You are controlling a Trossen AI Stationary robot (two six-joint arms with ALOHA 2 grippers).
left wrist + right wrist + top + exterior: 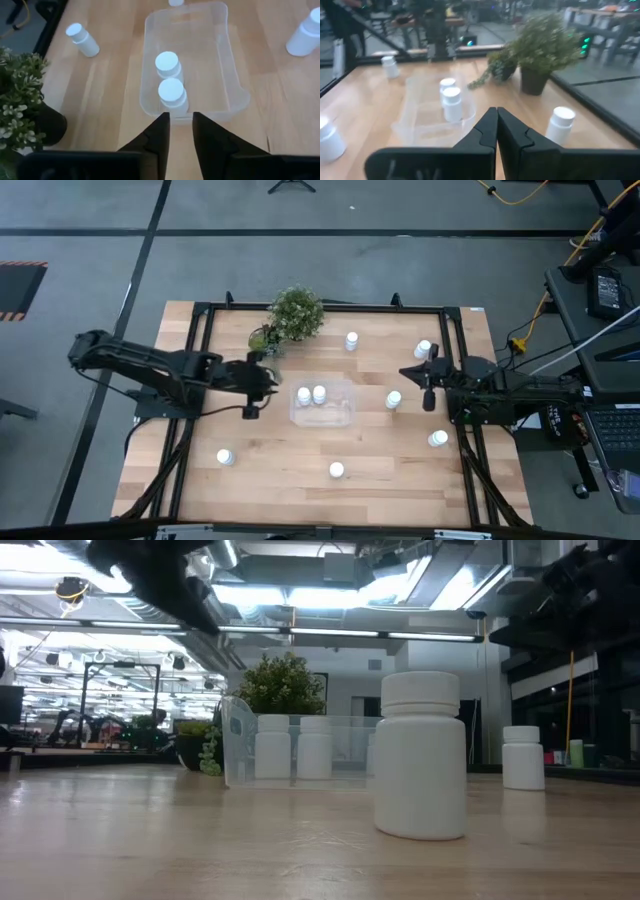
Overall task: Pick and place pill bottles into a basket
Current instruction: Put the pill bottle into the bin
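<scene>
1. Clear plastic, the basket [335,416] sits near the middle of the table [280,465], and two pill bottles [311,394] stand upright side by side at its left end.
2. From the left edge of the table the left gripper [270,379] reaches in, just beside that end of the basket. Its fingers [156,137] are slightly spread with nothing between them, and the two bottles stand right ahead of the tips.
3. Over the right side of the table is the right gripper [405,372], with its fingers [487,127] pressed together and empty. One bottle [394,400] stands just beside it, between it and the basket.
4. Loose bottles are scattered around: one near the back edge [352,340], one toward the back right corner [424,349], one by the right edge [439,439], one by the front edge [337,470] and one near the front left corner [225,457].
5. A small potted plant [294,314] stands at the back edge, well apart from the basket.
6. Pale wood planks make up the tabletop, framed by black rails [200,330]. Around it is a grey floor, and beyond the table a large hall with ceiling lights [300,590].
</scene>
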